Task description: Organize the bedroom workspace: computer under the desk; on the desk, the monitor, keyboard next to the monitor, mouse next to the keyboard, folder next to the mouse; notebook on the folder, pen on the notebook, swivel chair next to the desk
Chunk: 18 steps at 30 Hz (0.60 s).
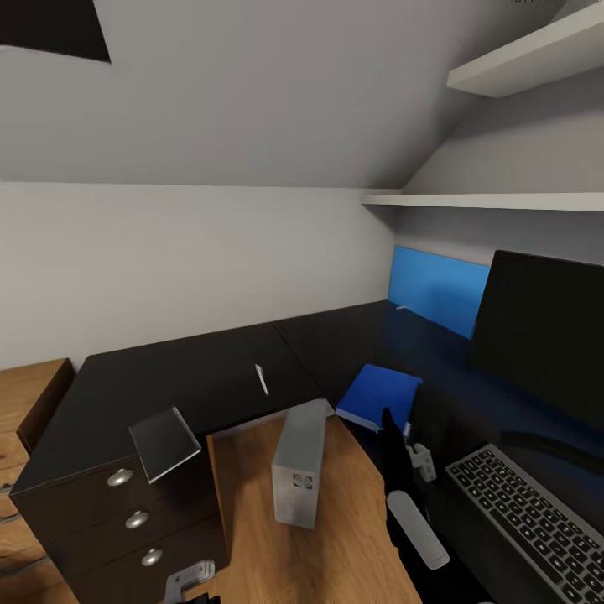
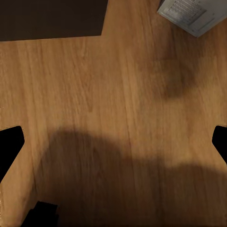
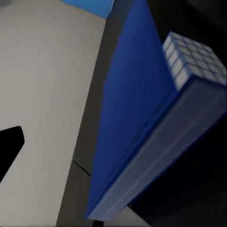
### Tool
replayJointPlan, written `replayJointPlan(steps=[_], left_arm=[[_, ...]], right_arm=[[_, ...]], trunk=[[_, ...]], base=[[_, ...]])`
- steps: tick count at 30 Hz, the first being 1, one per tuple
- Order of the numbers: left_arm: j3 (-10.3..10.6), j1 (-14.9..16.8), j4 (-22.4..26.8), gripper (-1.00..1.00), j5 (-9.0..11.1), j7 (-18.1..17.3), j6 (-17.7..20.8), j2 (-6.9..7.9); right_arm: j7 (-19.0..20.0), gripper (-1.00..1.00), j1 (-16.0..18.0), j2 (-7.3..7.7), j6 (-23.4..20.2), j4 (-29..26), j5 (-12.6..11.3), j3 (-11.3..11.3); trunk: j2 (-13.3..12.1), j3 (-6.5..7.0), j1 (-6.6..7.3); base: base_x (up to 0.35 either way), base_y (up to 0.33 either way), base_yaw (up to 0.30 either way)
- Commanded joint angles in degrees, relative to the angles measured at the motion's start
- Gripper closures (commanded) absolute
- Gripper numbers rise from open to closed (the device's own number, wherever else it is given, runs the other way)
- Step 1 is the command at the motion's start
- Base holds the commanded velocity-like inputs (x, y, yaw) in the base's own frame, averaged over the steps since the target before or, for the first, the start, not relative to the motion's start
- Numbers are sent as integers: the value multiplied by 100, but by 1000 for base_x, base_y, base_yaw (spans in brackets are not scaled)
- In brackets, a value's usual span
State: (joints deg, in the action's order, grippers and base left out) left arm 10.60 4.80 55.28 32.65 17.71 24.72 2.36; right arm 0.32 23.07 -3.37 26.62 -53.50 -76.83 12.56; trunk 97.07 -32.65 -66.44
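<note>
1 folder (image 1: 379, 398), 1 pen (image 1: 262, 378).

One monitor (image 1: 545, 335), one keyboard (image 1: 528, 520), one folder (image 1: 379, 398), one computer (image 1: 299, 474), one pen (image 1: 262, 379), one notebook (image 1: 164, 443)

Blue folder (image 3: 135, 118) close ahead of end effector, white page edges (image 3: 165, 163) showing along side. Folder lies on black bench (image 3: 198, 189). One black fingertip (image 3: 9, 146) of end effector at frame edge, apart from folder. Pale wall (image 3: 47, 85) beyond.

Glossy black desk (image 1: 193, 377); wood-grain floor (image 2: 113, 118); silver-framed keyboard (image 1: 528, 520).
</note>
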Motion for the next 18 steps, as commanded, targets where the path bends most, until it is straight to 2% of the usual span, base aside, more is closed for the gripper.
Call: replayJointPlan(steps=[1, 15, 18], left_arm=[[25, 3, 10, -100, 60, 57, 8, 8], [23, 3, 10, -100, 57, 57, 15, 8], [26, 3, 10, -100, 62, 57, 15, 5]], right_arm=[[3, -100, 5, 3, 36, -2, -51, 20], [3, -100, 5, 4, 36, -2, -51, 29], [3, -100, 5, 5, 36, -2, -48, 31]], trunk=[[3, -6, 3], [3, -6, 3], [-117, 48, 69]], base=[[-200, 0, 0], [-32, 0, 0], [-1, 0, 0]])
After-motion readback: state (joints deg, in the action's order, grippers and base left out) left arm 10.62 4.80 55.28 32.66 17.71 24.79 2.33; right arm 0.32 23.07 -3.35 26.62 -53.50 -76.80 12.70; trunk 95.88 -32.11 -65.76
